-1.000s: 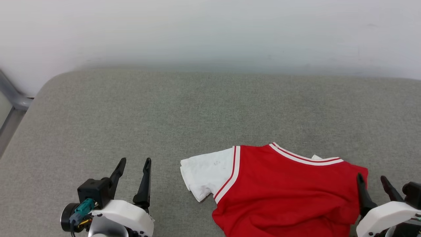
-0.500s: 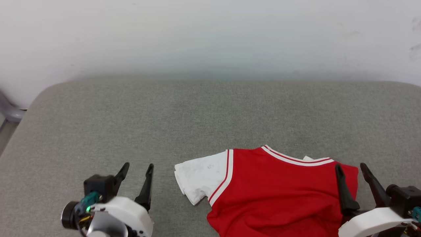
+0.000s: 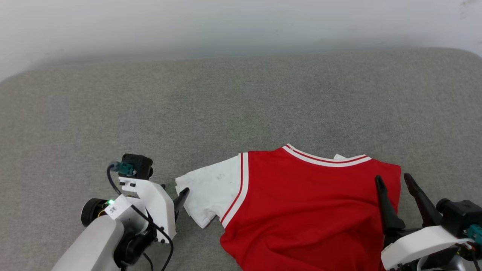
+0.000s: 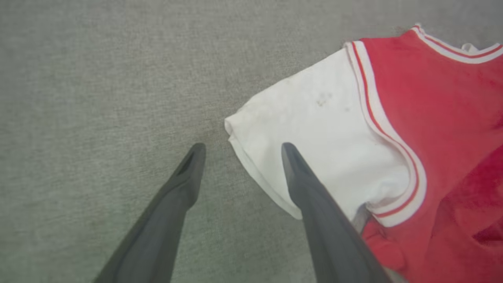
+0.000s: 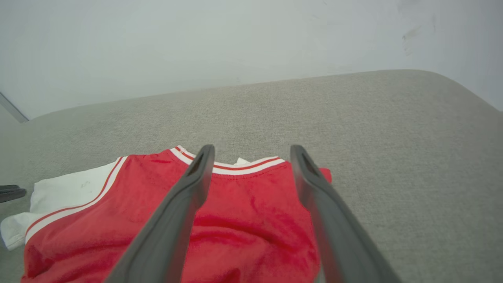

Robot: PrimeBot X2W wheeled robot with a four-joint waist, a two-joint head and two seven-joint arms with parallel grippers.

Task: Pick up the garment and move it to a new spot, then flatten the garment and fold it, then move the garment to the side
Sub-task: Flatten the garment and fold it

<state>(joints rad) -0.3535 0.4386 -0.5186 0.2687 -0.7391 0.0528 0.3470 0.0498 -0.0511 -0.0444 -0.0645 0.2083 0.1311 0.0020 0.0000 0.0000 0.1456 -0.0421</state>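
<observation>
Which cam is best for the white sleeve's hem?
Left wrist view: white sleeve close and sharp, hem by the open left gripper's fingertips. Head view shows it smaller, beside that gripper. Right wrist view: small, at its left edge.

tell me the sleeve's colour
The sleeve is white with striped trim; clearest in left wrist view.

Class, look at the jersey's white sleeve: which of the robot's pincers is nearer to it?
Left. The left pincer straddles the white sleeve's outer edge; the right pincer is at the red shoulder on the opposite side.

white wrist housing [image 3: 156,210], dark jaws, teal connector [image 3: 126,170]
</observation>
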